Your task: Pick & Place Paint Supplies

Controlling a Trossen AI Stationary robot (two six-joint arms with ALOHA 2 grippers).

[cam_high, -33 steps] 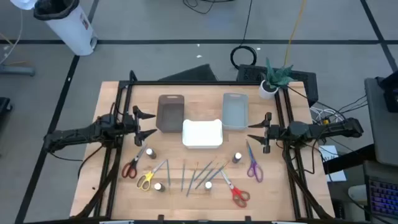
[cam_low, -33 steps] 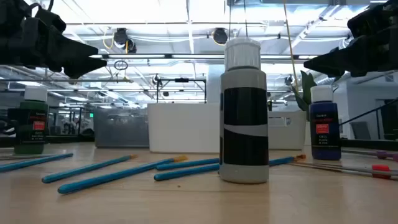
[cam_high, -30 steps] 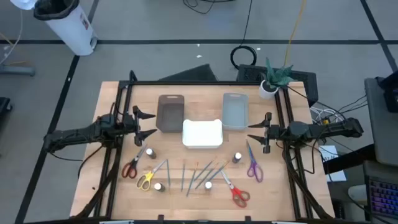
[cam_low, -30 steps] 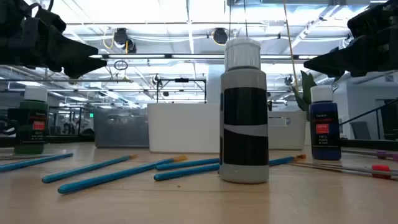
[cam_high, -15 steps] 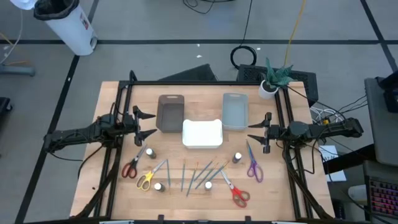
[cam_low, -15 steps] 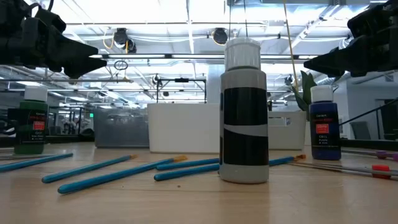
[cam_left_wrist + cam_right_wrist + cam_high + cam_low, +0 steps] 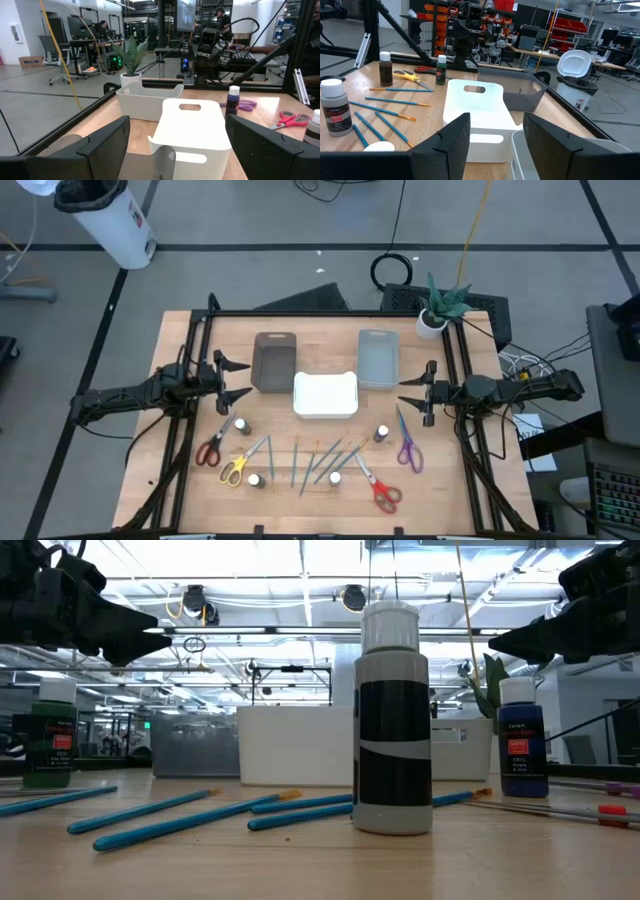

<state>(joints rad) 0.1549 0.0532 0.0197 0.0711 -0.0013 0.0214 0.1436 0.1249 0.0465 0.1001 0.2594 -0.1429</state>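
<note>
The paint supplies lie untouched across the near half of the tabletop (image 7: 180, 470), and against the pictures from 1.1 s ago nothing has shifted: no bottle, brush or scissors has moved. 4 small paint bottles stand among them, one near the left scissors (image 7: 243, 426), one beside the yellow-handled scissors (image 7: 256, 480), one in the middle (image 7: 335, 478) and one toward the right (image 7: 382, 434). The thin brushes (image 7: 318, 460) fan out between them. The red-handled scissors on the left (image 7: 210, 448), the yellow-handled scissors (image 7: 235, 468), the red-handled scissors near the front (image 7: 381, 492) and the purple-handled scissors (image 7: 408, 448) all lie flat.

Behind them sit the brown tray (image 7: 275, 362), the white tray (image 7: 325, 395) and the grey tray (image 7: 378, 358), with nothing in them as far as the high view shows.

The left tool (image 7: 236, 379) hangs over the left edge with its fingers spread wide and holding nothing. The right tool (image 7: 412, 392) mirrors it on the right side, only partly open and holding nothing. Both hold the same pose as before.

So I judge the task not yet begun: the arms are parked, and every item remains to be picked.
</note>
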